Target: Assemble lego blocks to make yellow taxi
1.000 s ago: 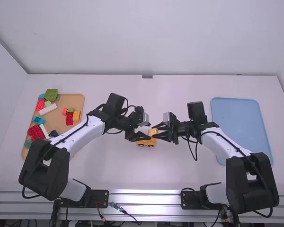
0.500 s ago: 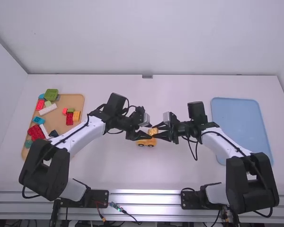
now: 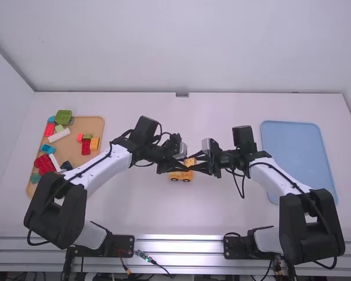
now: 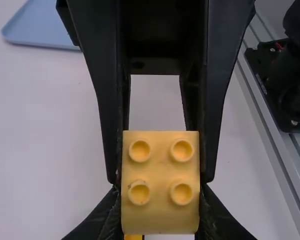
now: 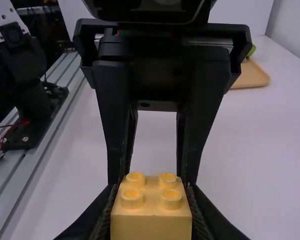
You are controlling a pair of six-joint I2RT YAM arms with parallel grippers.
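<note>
OK, so my left gripper (image 5: 154, 181) just edged in and its fingers narrowed, and now it's pinching the same yellow block (image 4: 160, 220) as my right gripper (image 4: 160, 177). Looks like a handover, so right probably lets go next. Taxi base (image 3: 179, 175) sits around 7 o'clock from the block, high view.

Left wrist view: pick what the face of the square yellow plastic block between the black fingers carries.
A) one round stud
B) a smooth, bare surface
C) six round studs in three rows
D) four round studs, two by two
D: the yellow block shows two rows of two raised round studs.
</note>
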